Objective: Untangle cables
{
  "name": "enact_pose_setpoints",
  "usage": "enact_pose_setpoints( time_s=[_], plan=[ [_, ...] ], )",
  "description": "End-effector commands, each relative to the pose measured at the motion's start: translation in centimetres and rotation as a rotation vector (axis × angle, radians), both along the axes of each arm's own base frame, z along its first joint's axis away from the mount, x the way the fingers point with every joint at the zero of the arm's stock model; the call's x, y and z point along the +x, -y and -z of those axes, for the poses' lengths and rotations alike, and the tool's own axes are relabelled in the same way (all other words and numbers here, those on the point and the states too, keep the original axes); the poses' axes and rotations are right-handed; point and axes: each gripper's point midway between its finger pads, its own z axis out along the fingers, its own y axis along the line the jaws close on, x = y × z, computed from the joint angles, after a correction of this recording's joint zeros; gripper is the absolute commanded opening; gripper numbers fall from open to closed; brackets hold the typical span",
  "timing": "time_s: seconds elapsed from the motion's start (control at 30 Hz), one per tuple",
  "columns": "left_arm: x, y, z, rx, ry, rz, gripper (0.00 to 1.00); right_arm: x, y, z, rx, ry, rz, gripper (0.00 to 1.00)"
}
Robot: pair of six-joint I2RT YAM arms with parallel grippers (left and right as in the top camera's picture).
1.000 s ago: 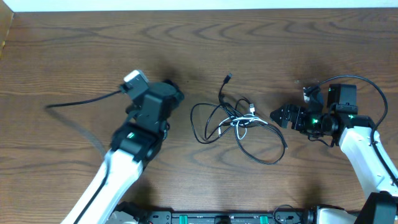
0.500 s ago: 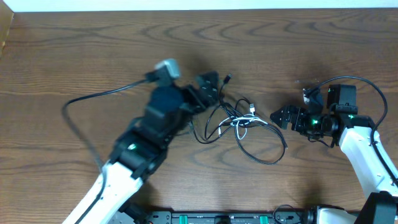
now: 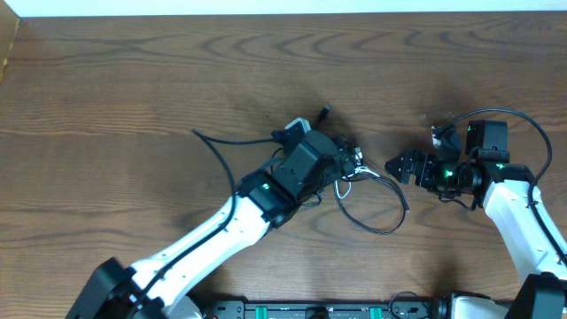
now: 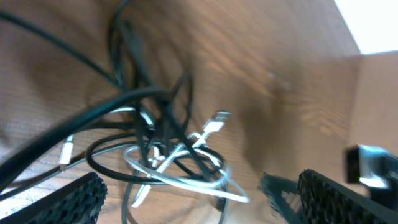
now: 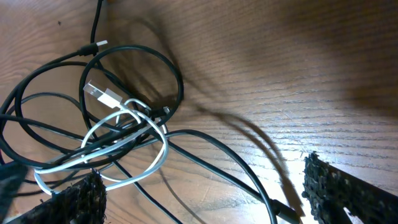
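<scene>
The cables lie in one tangle on the wooden table: several black loops (image 3: 376, 213) and one shorter white cable (image 3: 354, 174). A black plug end (image 3: 325, 111) points toward the back. My left gripper (image 3: 344, 161) hovers over the left part of the tangle, covering it from above. In the left wrist view it is open (image 4: 199, 208), with the white cable (image 4: 180, 171) and black cables (image 4: 146, 99) between and ahead of its fingers. My right gripper (image 3: 403, 166) is open just right of the tangle. In the right wrist view (image 5: 205, 202) a black cable (image 5: 249, 174) runs between its fingers, and the white loop (image 5: 160, 146) lies ahead.
My left arm's own thick black wire (image 3: 221, 140) arches over the table left of the tangle. My right arm's wire (image 3: 532, 124) loops at the far right. The table's back edge (image 3: 283, 14) meets a white wall. The right gripper also shows in the left wrist view (image 4: 370, 163).
My left arm has swung from the table's left side rightward, and its gripper is now over the tangle. The right arm and the cables have not visibly moved.
</scene>
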Motion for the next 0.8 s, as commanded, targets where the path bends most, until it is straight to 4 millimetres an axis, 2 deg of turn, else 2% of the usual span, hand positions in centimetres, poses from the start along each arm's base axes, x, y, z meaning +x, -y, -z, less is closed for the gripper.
enact_pose_setpoints(
  time_s=[0.0,0.2,0.27,0.3,0.43,0.47,0.5,0.53,0.67,0.77],
  plan=[
    [1.0,-0.9,2.5,0.05,-0.04,-0.114,0.99,0.1,0.1,-0.2,-0.006,0.012,-0.008,0.99],
    [3.3,-2.0,6.0,0.154,0.005,-0.218,0.99,-0.2,0.1,-0.1,-0.004,-0.004,-0.008,0.99],
    [3.8,-1.6,6.4,0.141,0.017,-0.22,0.92,-0.4,0.0,0.0,-0.004,-0.012,-0.008,0.99],
    [4.0,-1.4,6.5,0.136,0.021,-0.22,0.86,-0.5,0.0,0.0,-0.004,-0.016,-0.008,0.99],
    [4.8,-1.1,6.2,0.109,0.053,-0.234,0.31,-1.4,-0.1,0.3,0.001,-0.057,-0.009,0.99],
    [4.9,-1.2,6.2,0.111,0.054,-0.237,0.23,-1.5,-0.1,0.3,0.002,-0.065,-0.009,0.99],
    [4.9,-1.2,6.2,0.114,0.054,-0.239,0.19,-1.7,-0.1,0.4,0.003,-0.074,-0.009,0.99],
    [4.9,-1.4,6.3,0.118,0.05,-0.241,0.09,-2.0,-0.1,0.5,0.005,-0.09,-0.009,0.99],
    [5.0,-1.5,6.3,0.118,0.048,-0.244,0.08,-3.3,-0.9,0.3,0.053,-0.139,-0.026,0.98],
    [4.8,-1.2,6.2,0.085,0.028,-0.257,0.08,-4.1,-3.1,-1.3,0.211,-0.148,-0.078,0.95]
  ],
)
